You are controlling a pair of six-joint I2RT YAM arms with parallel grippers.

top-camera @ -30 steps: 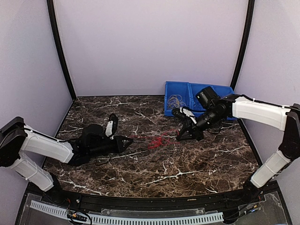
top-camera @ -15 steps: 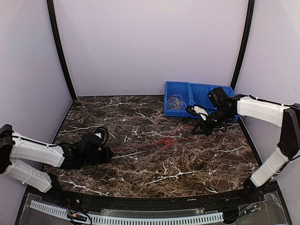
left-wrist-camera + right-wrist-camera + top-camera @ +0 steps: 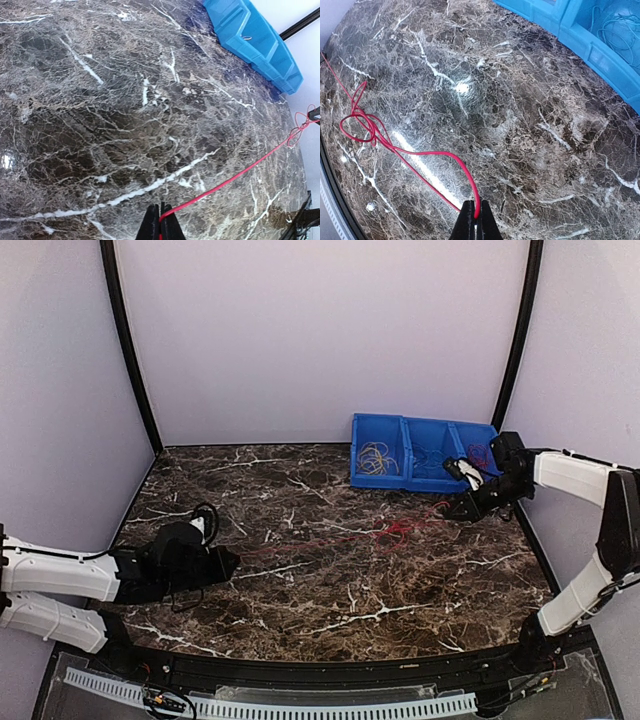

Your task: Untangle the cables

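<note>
A thin red cable [image 3: 345, 538] is stretched across the marble table between both grippers, with a small knot of loops [image 3: 400, 530] near its right end. My left gripper [image 3: 232, 562] is shut on its left end at the table's left; in the left wrist view the cable [image 3: 240, 175] runs from the pinched jaws [image 3: 161, 220] up to the right. My right gripper [image 3: 458, 510] is shut on the right end near the blue bin; the right wrist view shows the cable [image 3: 425, 155] curving from the jaws [image 3: 476, 217] to the loops [image 3: 362, 122]. No loose blue or yellow cable shows on the table.
A blue three-compartment bin [image 3: 405, 478] stands at the back right, holding yellowish wires [image 3: 375, 456] on the left, dark ones in the middle and red ones [image 3: 478, 453] on the right. Its edge shows in both wrist views [image 3: 250, 37] [image 3: 590, 45]. Purple walls enclose the table.
Both grippers have drawn apart, the left toward the near left and the right toward the bin. The red cable has stretched from a bunched tangle into a long line.
</note>
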